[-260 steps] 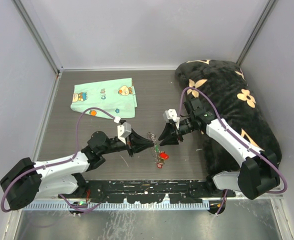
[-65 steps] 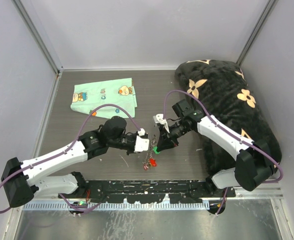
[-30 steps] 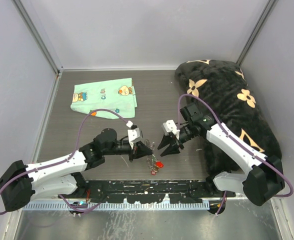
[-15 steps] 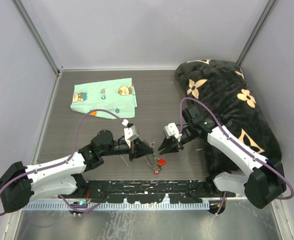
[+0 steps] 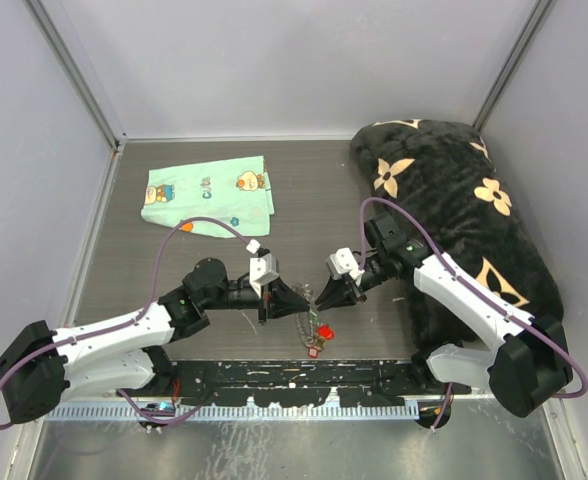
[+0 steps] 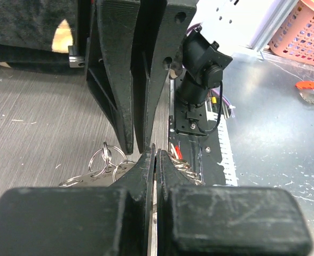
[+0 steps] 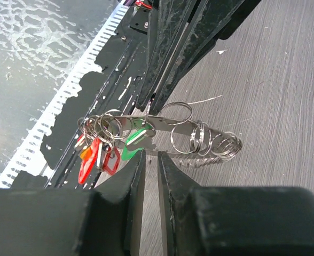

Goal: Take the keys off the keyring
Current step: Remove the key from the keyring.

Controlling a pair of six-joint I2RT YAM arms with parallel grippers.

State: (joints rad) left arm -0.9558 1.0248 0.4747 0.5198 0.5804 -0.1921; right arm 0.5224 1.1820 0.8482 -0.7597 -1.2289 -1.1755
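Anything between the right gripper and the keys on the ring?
Nothing visible. The green key hangs just past the right gripper tips, with only a bare gap between. The left gripper clamps the keyring from the far side, out of the path.

1 left gripper [image 5: 300, 300], 1 right gripper [image 5: 323, 299], 1 keyring [image 7: 167, 121], 1 green-headed key [image 7: 133, 137], 1 cloth [image 5: 209, 195], 1 blanket [image 5: 454, 200].

Looks like a robotics lab cell: plain grey walls [image 5: 304, 60] in aluminium framing [image 5: 74, 70] box in a dark table [image 5: 304, 190], a left arm [image 5: 104, 340] and right arm [image 5: 464, 295] bolted to a black rail [image 5: 274, 378], a pink basket [image 6: 306, 26] nearby.
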